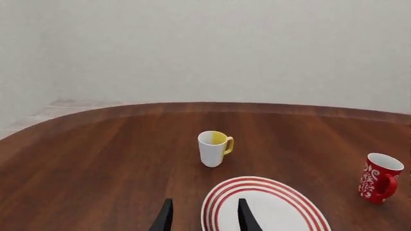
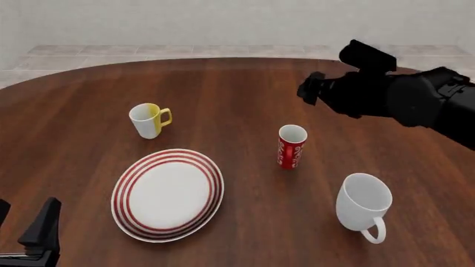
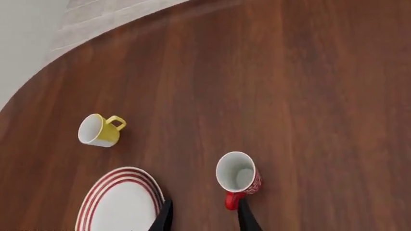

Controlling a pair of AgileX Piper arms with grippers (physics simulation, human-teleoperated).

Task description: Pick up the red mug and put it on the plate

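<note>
Red mug point(image 2: 292, 147) beside plate point(image 2: 168, 194)

The red mug point(image 2: 292, 146) stands alone with bare table point(image 2: 245, 100) all around it, the plate point(image 2: 168, 194) near one side and the big white mug point(image 2: 363, 204) near the other.

Dark wood table point(image 2: 245, 94), grain lengthwise, smooth with a soft sheen. Glazed, ceramic-looking red mug point(image 2: 292, 147), white script over red, plain white inside. Plate point(image 2: 168, 193) equally smooth, white with red rings. White-and-yellow mug point(image 2: 148, 120) and white mug point(image 2: 363, 204) glossy too. Right arm point(image 2: 401, 99) matt black, like plastic.
</note>
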